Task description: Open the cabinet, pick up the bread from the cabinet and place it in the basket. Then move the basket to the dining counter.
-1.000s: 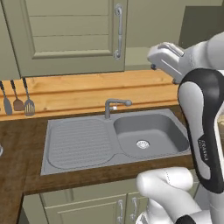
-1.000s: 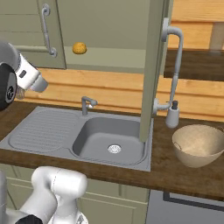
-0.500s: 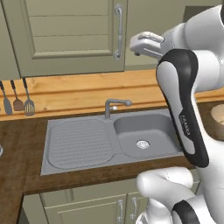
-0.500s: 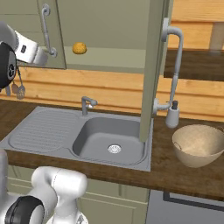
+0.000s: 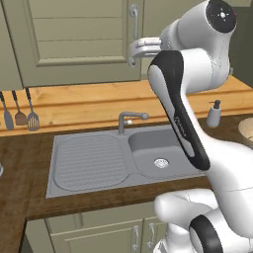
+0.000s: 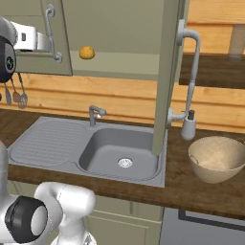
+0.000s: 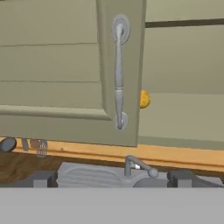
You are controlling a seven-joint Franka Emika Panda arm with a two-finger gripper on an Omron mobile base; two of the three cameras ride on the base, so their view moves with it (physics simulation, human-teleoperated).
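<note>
You have the gripper (image 5: 134,52) raised to the left cabinet door (image 7: 65,70), level with its curved handle (image 7: 118,72), jaws spread wide and holding nothing. The right door (image 6: 167,72) already stands swung out, edge-on over the sink (image 6: 95,148), which leaves the shelf exposed. The bread (image 6: 86,52) sits on that shelf, just right of the left door's edge. The basket (image 6: 217,158) waits on the counter, right of the sink, well apart from the bread.

Closed left door (image 7: 52,70) and handle (image 7: 119,72) before the bread (image 7: 145,99) (open shelf space to its right).
</note>
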